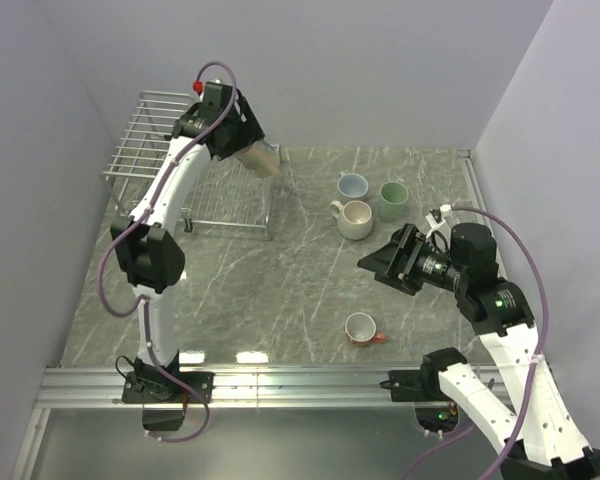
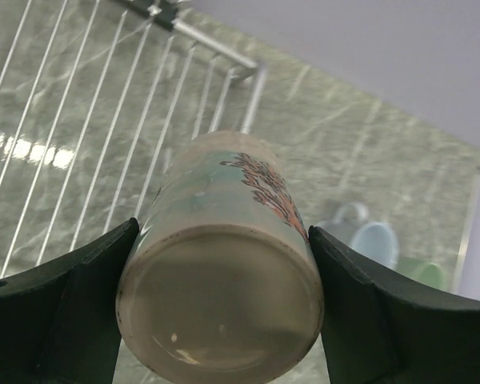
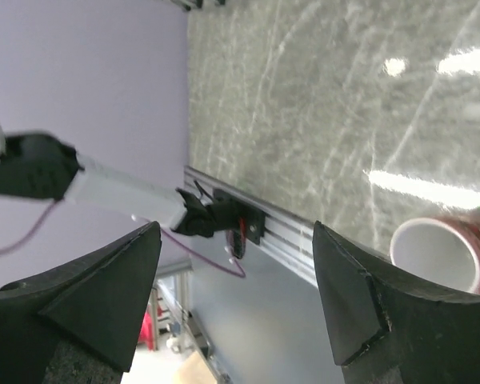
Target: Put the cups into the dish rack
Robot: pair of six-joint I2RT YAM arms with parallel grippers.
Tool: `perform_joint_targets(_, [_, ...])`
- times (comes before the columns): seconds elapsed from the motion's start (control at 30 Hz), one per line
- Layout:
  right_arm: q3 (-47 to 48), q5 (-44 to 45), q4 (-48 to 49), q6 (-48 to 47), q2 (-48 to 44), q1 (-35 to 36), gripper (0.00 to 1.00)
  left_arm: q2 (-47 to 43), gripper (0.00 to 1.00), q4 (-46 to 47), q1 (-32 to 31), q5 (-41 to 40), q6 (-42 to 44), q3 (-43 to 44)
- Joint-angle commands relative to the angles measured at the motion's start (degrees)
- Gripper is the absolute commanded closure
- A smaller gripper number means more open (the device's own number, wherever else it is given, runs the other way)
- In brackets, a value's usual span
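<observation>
My left gripper (image 1: 250, 150) is shut on the taller beige cup (image 1: 265, 162), which hangs tilted above the right end of the silver wire dish rack (image 1: 140, 130). In the left wrist view the cup's base (image 2: 220, 308) fills the gap between both pads of the left gripper (image 2: 220, 316), with rack wires (image 2: 80, 120) below. On the table stand a pale blue cup (image 1: 352, 185), a pale green cup (image 1: 393, 198) and a cream-white cup (image 1: 356, 219). A small orange-red cup (image 1: 361, 328) sits nearer the front. My right gripper (image 1: 380, 265) hovers open and empty between them, turned sideways. The right wrist view shows the right gripper (image 3: 236, 296) and the orange-red cup (image 3: 444, 252) at its right edge.
Lilac walls close in the table on the left, back and right. An aluminium rail (image 1: 300, 380) with both arm bases runs along the front edge. The left arm's base mount (image 3: 224, 220) shows in the right wrist view. Bare marble tabletop (image 1: 270, 290) lies between rack and cups.
</observation>
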Motion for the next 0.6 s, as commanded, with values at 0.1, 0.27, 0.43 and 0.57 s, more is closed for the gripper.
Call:
perform_joint_targets(0.1, [11.5, 6.2, -13.3, -12.9, 3.1, -1.6, 0.17, 4.8, 1.00, 2.6, 1.0, -4.6, 0.6, 11.7])
perform_joint_targets(0.27, [12.3, 7.9, -8.9, -13.0, 9.7, -1.7, 0.19, 10.0, 1.00, 5.5, 3.7, -2.9, -0.2, 12.2])
perform_joint_targets(0.43, [13.3, 9.1, -6.7, -11.6, 15.9, -1.9, 0.20, 15.4, 1.00, 7.9, 5.4, 0.4, 2.7, 13.6])
perform_joint_targets(0.57, [14.5, 9.7, -5.3, -10.8, 19.9, -1.9, 0.21, 16.8, 1.00, 11.2, 5.7, 0.6, 7.2, 13.6])
